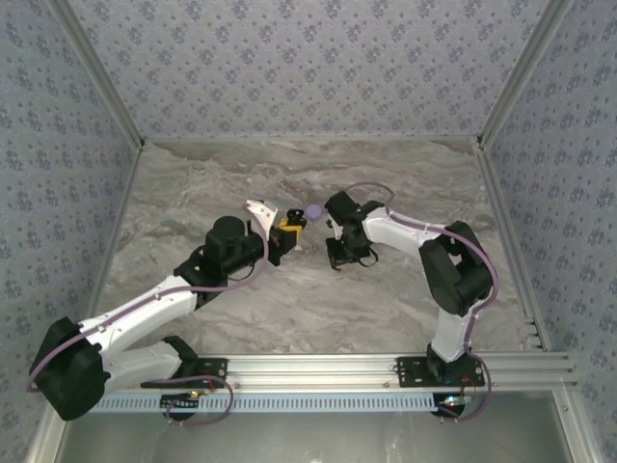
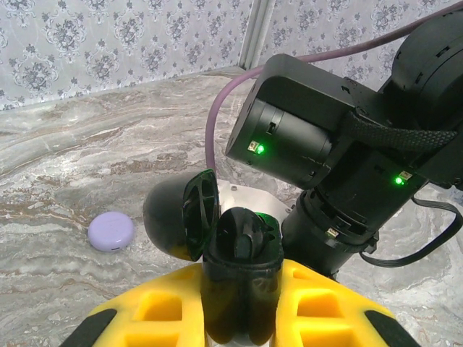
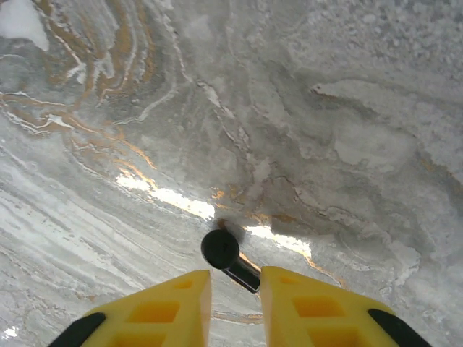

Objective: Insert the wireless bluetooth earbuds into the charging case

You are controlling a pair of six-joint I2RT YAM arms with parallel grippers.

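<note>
The left arm (image 1: pixel 145 313) reaches from its base forward and to the right, low and stretched toward the centre. The left gripper (image 2: pixel 241 278) is closed, its yellow fingers (image 2: pixel 155 307) clamped on either side of a black case (image 2: pixel 242 238). The right arm (image 1: pixel 453 270) rises from its base, bends at the elbow and reaches leftward, its wrist (image 1: pixel 345 207) turned downward. The right gripper (image 3: pixel 235 275) points down with its fingers a little apart. The two grippers are near each other.

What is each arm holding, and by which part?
Left gripper: open black charging case, by its base. Right gripper: nothing yet; black earbud just ahead of its open fingers.
</note>
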